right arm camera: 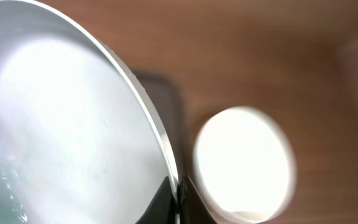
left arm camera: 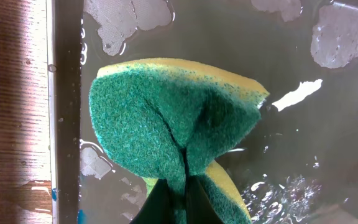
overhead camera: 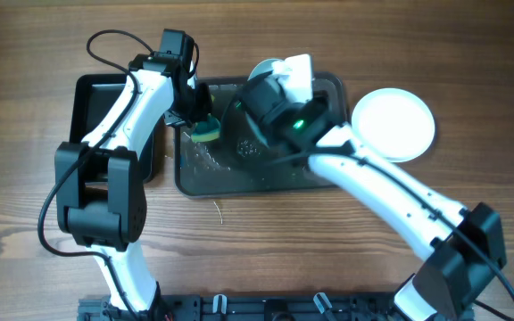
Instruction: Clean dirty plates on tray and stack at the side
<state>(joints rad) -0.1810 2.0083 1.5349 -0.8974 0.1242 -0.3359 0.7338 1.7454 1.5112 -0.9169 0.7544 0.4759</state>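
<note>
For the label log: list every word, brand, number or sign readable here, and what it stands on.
None: no text can be read in any view.
The sponge, the held plate, the plate on the table and the tray show no print.
The green light is a lamp, not a sign.

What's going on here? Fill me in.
The left end effector grips a green-and-yellow sponge over the wet, large dark grey tray. The right end effector pinches the rim of a round white plate, held up over that tray. A second white plate sits on the wooden table, right of the tray.
</note>
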